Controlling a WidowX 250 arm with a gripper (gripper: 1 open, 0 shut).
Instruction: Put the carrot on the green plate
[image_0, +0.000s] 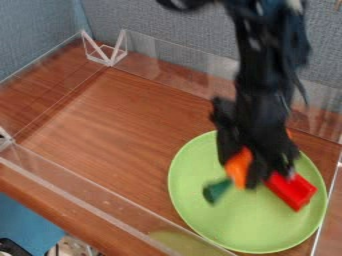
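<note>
My gripper (246, 160) hangs over the middle of the green plate (194, 205), shut on the carrot (235, 171). The carrot is orange and hangs tilted from the fingers, its dark green stem tip (214, 191) pointing down and left, close above the plate's surface. Whether the tip touches the plate I cannot tell. The black arm (274, 60) comes down from the top right and hides part of the plate's far rim.
A red rectangular block (295, 188) lies on the right side of the plate, partly behind the gripper. Clear plastic walls (80, 185) fence the wooden table. A small white bracket sits at the back left corner.
</note>
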